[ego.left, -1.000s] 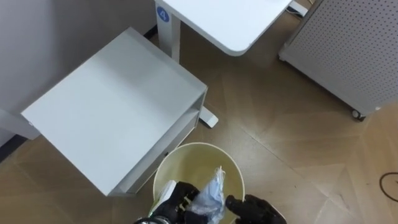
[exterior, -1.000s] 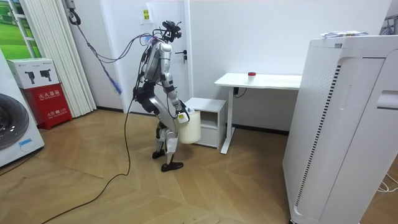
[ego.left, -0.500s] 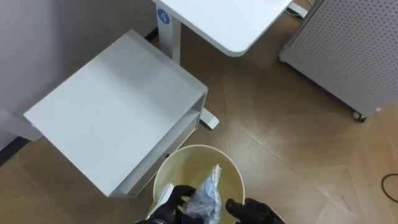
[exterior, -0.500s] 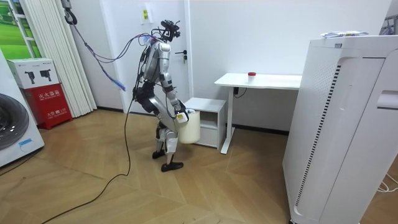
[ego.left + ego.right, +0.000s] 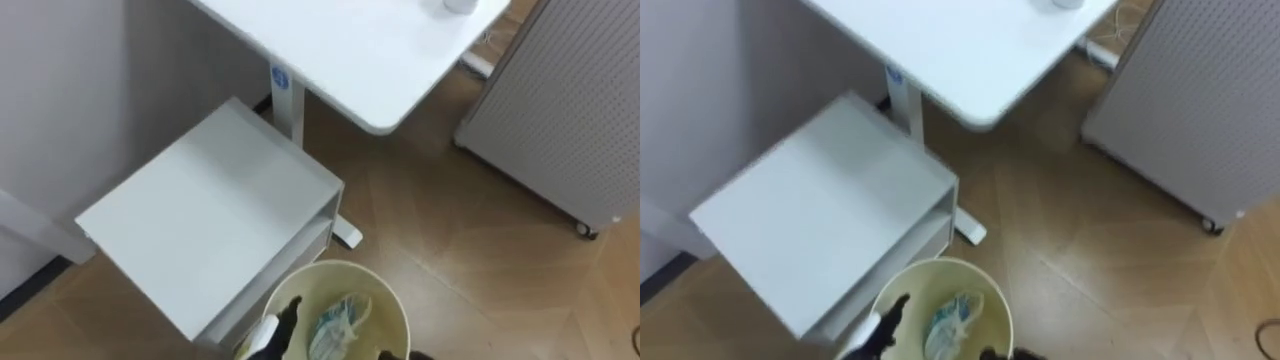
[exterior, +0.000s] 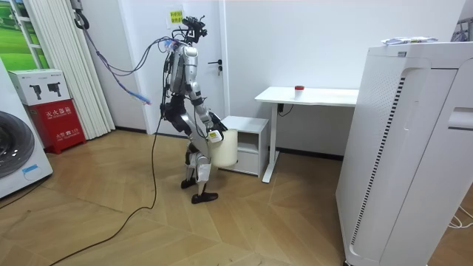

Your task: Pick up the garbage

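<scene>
A crumpled, bluish-white piece of garbage (image 5: 338,322) is seen inside the round, pale-yellow bin (image 5: 392,298), loosely bunched near its middle, below the rim.

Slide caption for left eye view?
Crumpled garbage inside the pale yellow bin, left hand at its rim, white cabinet and desk beyond.

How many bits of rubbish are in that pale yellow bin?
1: a crumpled whitish-blue plastic bag lies inside the pale yellow bin, near its middle. More could be hidden beneath it or below the picture's lower edge.
</scene>
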